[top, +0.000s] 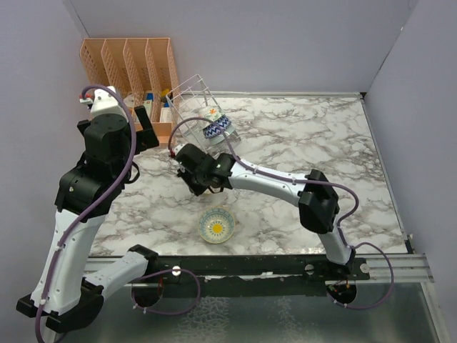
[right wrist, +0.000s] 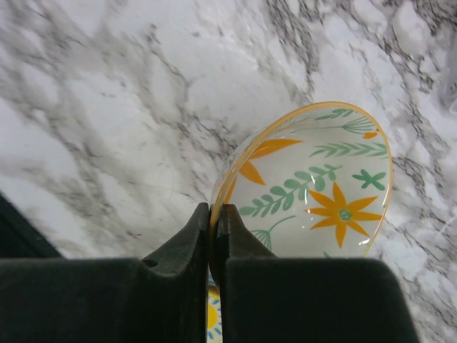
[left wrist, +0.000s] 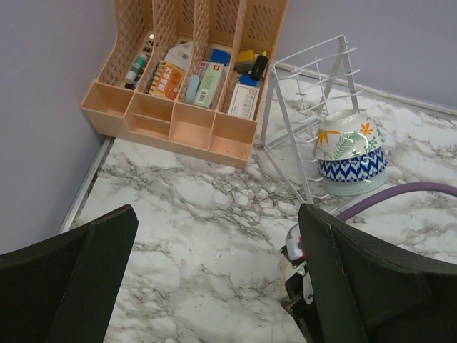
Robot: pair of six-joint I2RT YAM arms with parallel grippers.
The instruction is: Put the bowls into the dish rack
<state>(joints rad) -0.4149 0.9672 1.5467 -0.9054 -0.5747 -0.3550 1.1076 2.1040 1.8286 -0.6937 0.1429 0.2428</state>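
three bowls (left wrist: 349,153) already lie nested on their sides at the near end of the dish rack (left wrist: 308,86), right of centre in the left wrist view, with the orange organizer (left wrist: 187,68) just beside the rack at the upper left. two are left, i judge. the orange-flower bowl (right wrist: 314,187) is held tilted over the marble table (right wrist: 107,107) near the middle of the top view; whether it is clear of the table i cannot tell. the yellow sun bowl (top: 217,226) sits upright at lower centre, untouched. the right gripper (right wrist: 216,213) has its fingers pinched tight on the flower bowl's rim, one inside and one outside. the left gripper (left wrist: 218,214) hangs at the left, fingers spread wide, holding and touching nothing.
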